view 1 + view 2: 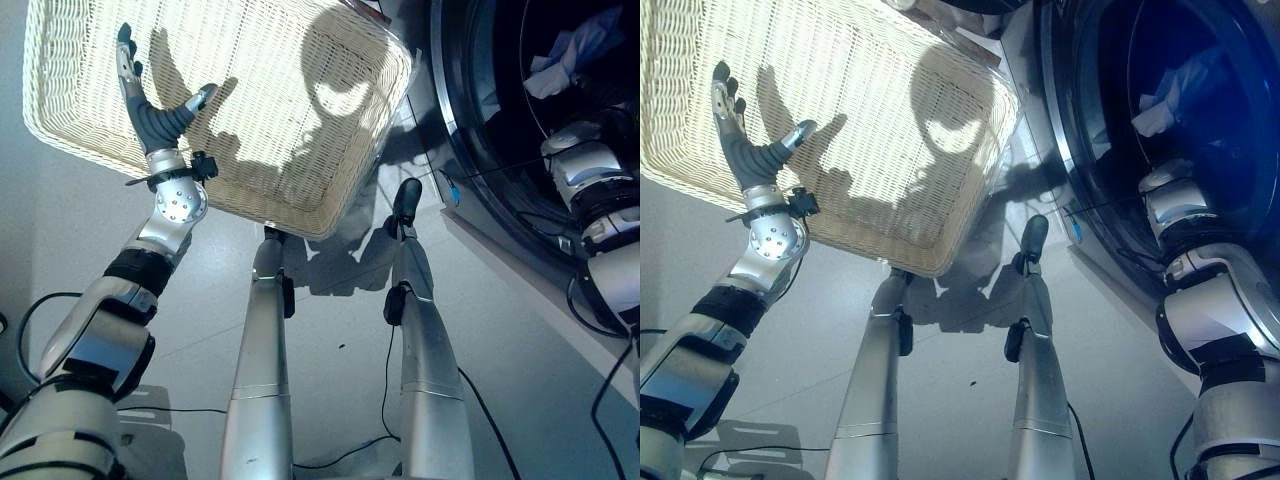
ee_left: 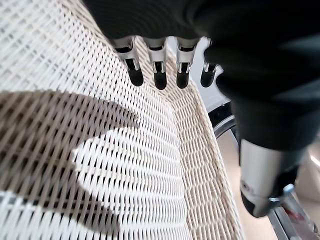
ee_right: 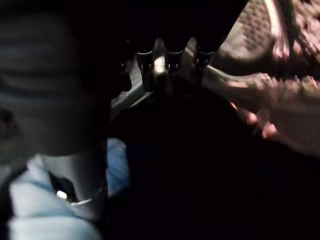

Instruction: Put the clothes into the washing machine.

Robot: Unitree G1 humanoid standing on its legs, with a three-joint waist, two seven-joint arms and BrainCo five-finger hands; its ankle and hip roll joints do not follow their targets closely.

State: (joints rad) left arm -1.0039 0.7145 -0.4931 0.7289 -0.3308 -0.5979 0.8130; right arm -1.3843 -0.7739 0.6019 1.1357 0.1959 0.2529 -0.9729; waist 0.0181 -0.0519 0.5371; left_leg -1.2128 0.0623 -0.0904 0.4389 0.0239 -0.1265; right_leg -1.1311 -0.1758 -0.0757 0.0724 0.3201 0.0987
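Observation:
A pale blue and white cloth (image 1: 562, 58) lies inside the dark drum of the washing machine (image 1: 447, 120) on the right. My right arm reaches through the door opening, and the eye views lose it past the wrist. In the right wrist view my right hand (image 3: 75, 185) is open inside the drum, its fingers (image 3: 175, 60) straight. Pale blue cloth (image 3: 117, 170) lies beside its thumb. The cream wicker basket (image 1: 300, 190) on the floor at the upper left holds no clothes. My left hand (image 1: 150, 115) hovers open over its near edge, fingers (image 2: 160, 75) spread above the weave.
Grey floor runs between the basket and the washing machine's front (image 1: 1065, 215). The basket's right corner (image 1: 400, 60) comes close to the machine's door opening. The drum's perforated wall (image 3: 260, 25) shows past my right hand.

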